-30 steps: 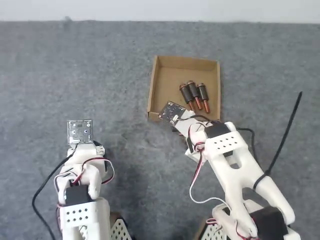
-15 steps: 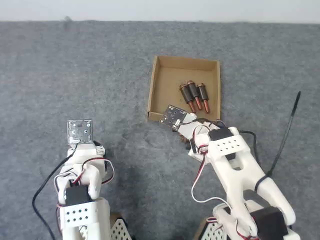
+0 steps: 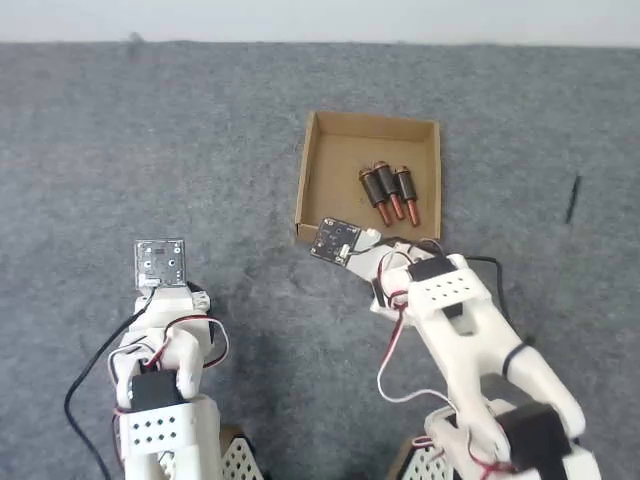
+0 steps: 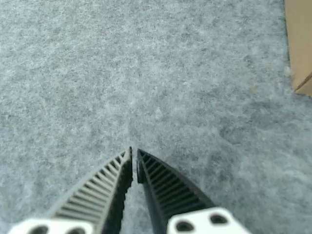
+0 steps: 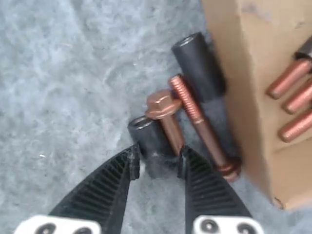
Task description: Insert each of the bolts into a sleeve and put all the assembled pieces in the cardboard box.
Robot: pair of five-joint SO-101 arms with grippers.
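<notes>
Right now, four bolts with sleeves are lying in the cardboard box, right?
Not quite. Three bolts with sleeves are lying in the cardboard box, not four. The high view shows them side by side.

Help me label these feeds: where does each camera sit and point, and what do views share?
High view: fixed above the grey mat, looking down; left arm and right arm show, plus the cardboard box holding three assembled pieces.
Left wrist view: on the left wrist, facing that mat past the left gripper.
Right wrist view: on the right wrist, facing loose bolts and sleeves past the right gripper.
Shared: the box appears in all three.
</notes>
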